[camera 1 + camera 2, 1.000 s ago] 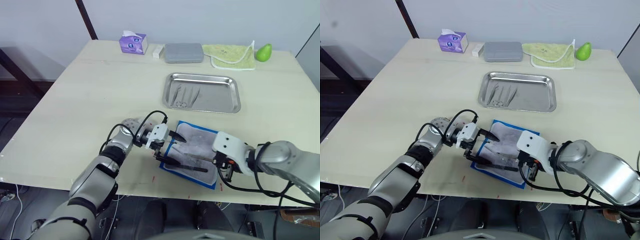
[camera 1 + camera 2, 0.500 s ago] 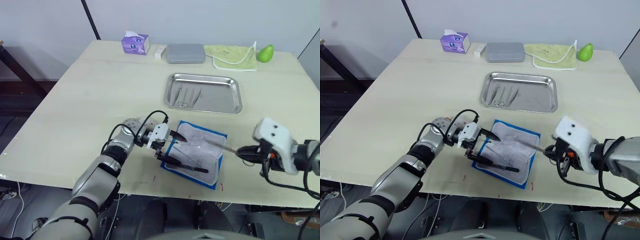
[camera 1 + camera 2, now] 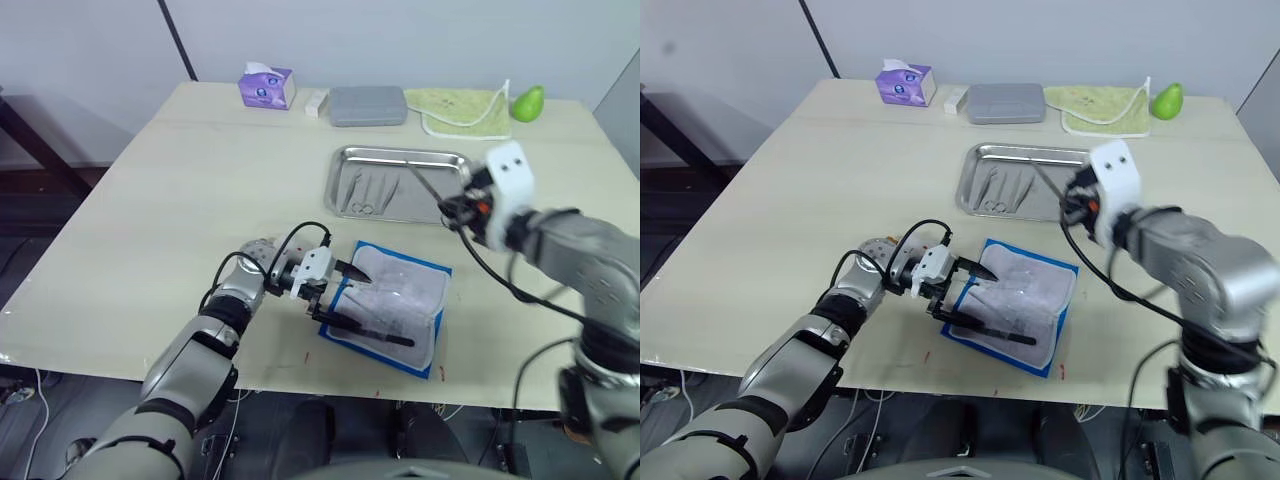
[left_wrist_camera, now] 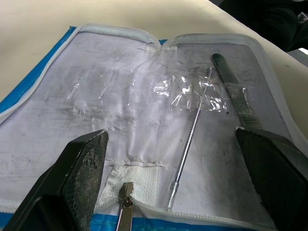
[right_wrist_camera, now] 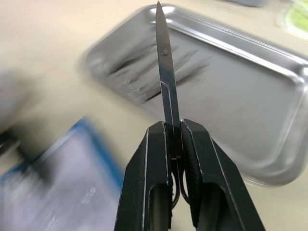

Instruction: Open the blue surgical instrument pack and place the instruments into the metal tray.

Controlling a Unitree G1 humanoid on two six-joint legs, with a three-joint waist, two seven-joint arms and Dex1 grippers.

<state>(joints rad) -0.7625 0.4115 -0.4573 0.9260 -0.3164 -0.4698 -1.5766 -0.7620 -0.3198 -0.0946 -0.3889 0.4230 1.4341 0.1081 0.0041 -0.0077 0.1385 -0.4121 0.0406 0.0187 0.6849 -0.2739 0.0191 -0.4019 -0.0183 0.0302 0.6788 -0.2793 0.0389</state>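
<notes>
Landmark: the metal tray (image 3: 470, 195), lying on the bench (image 3: 180, 190). Right gripper (image 5: 173, 132) hangs over the tray's near right part, its fingers (image 5: 147, 183) clamped on a pair of scissors (image 5: 166, 82) whose closed blades point out over the tray. Other instruments (image 3: 365, 190) lie in the tray's left half. The blue surgical instrument pack (image 3: 395, 305) lies unfolded, pale lining up, on the near side of the tray. Left gripper (image 3: 335, 290) rests at the pack's left edge, fingers (image 4: 72, 183) spread wide; a thin probe (image 4: 190, 139) and a flat-handled tool (image 4: 231, 94) lie on the lining.
</notes>
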